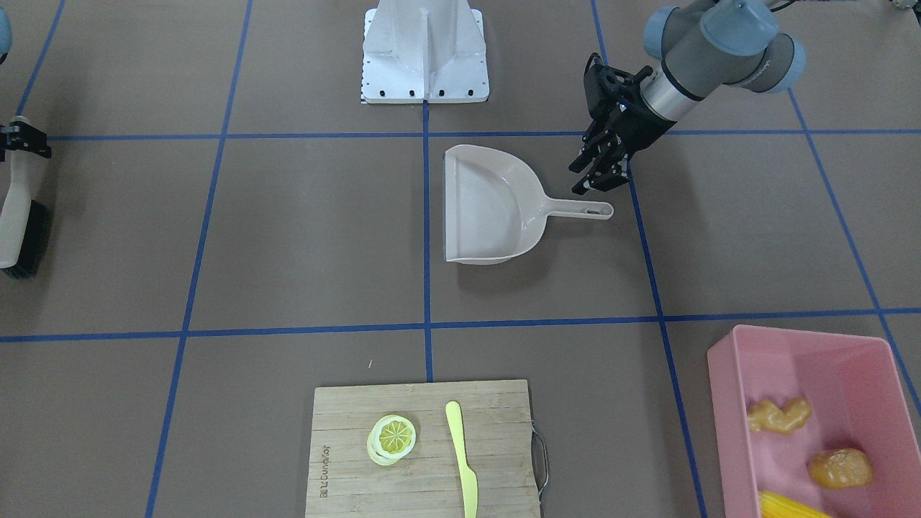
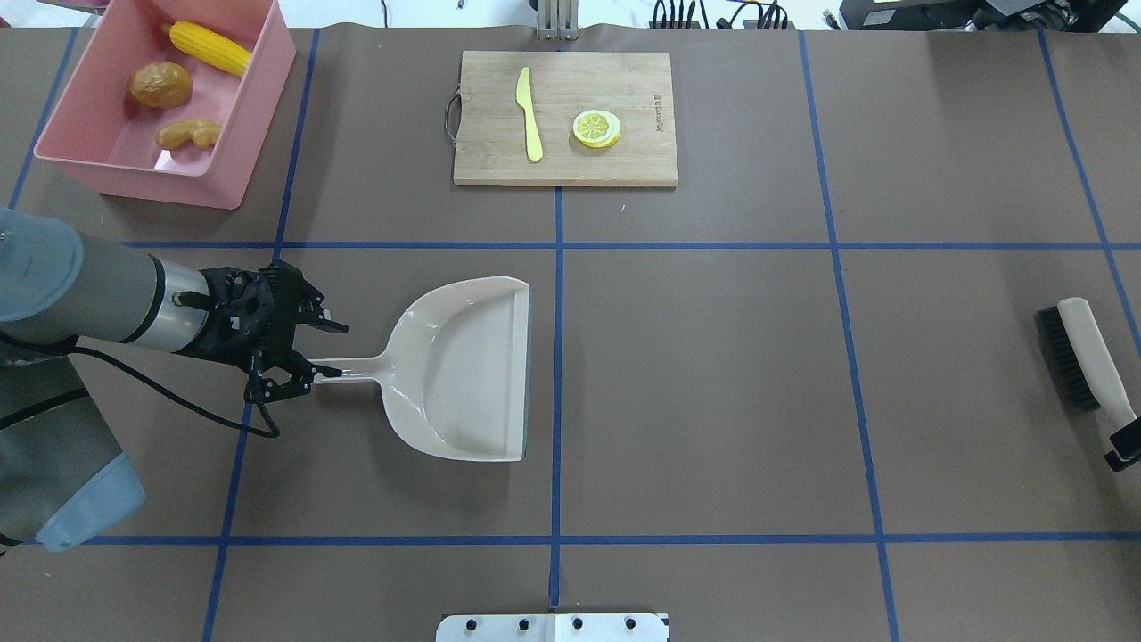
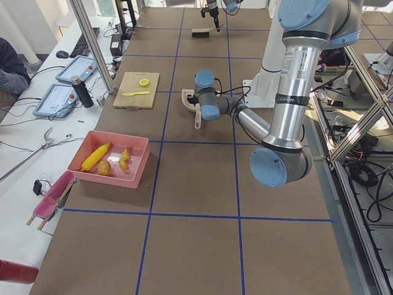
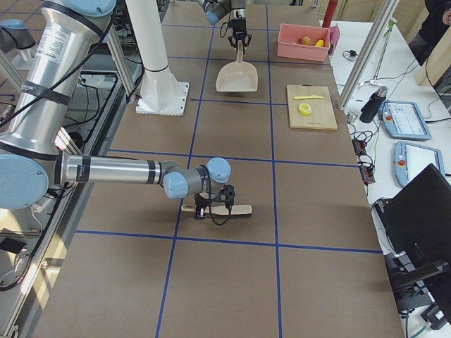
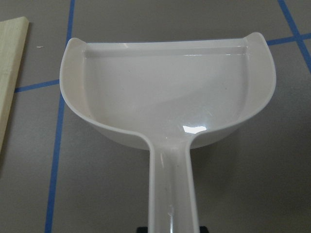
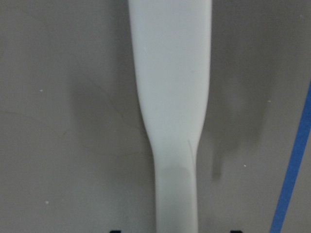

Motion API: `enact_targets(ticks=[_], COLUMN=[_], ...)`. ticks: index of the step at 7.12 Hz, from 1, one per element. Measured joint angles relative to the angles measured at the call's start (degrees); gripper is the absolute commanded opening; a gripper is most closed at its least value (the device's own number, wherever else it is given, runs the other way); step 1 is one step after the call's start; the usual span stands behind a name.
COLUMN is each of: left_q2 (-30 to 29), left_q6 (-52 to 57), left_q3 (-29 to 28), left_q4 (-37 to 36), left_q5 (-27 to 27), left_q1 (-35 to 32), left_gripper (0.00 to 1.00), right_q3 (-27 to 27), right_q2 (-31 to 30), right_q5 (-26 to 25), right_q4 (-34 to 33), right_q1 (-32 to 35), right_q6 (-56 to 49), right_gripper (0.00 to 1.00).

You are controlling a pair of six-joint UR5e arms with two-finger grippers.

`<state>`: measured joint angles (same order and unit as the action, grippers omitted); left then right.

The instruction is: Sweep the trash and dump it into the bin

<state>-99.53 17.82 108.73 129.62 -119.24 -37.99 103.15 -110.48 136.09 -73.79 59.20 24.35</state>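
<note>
Looking down on the brown table with its blue tape grid, we find the pink bin at the far corner on the robot's left side, and all three pieces of trash lie inside it. Next in size, the wooden cutting board sits at the middle of the far edge. We see the beige dustpan in the air above the table near the centre. Its handle points toward the left gripper, whose jaws stand spread on either side of the handle's end. Well apart, on the robot's right, the brush lies on the table. The right gripper straddles its handle with parted jaws, and our wrist view shows a gap on each side. Within the bin we make out the corn cob by the far wall, the potato-like lump near it, and the ginger-like piece nearest the robot. On the board rest the knife and, near it, the lemon slice.
</note>
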Motion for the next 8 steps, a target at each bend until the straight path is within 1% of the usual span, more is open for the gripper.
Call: enact_targets(ticks=[2, 3, 4, 5, 7, 8], left_q2=[0.3, 1.1, 3.3, 6.5, 14.3, 18.4], left_q6=[-2.1, -2.3, -2.5, -2.8, -3.2, -3.3], left_q3=[0.6, 1.2, 2.2, 2.9, 3.3, 3.0], left_q4=[1.0, 2.7, 4.1, 4.7, 3.3, 0.0], left_q5=[1.6, 1.9, 2.2, 2.4, 2.2, 1.1], left_q1=[0.2, -0.3, -1.7, -4.5, -15.8, -22.8], left_gripper=[0.99, 0.99, 0.99, 0.99, 0.99, 0.99], right_q3=[0.3, 0.5, 0.5, 0.5, 0.0, -0.3], right_q2=[0.6, 1.0, 1.6, 2.5, 3.9, 4.4], right_q5=[-1.0, -2.6, -4.1, -4.9, -5.8, -5.8], right_q4=[2.7, 5.8, 8.3, 9.3, 9.5, 8.6], right_q1=[0.7, 2.6, 5.7, 9.2, 15.7, 18.7], right_q6=[0.0, 0.1, 0.1, 0.3, 0.4, 0.2], right_gripper=[1.0, 1.0, 1.0, 1.0, 1.0, 1.0])
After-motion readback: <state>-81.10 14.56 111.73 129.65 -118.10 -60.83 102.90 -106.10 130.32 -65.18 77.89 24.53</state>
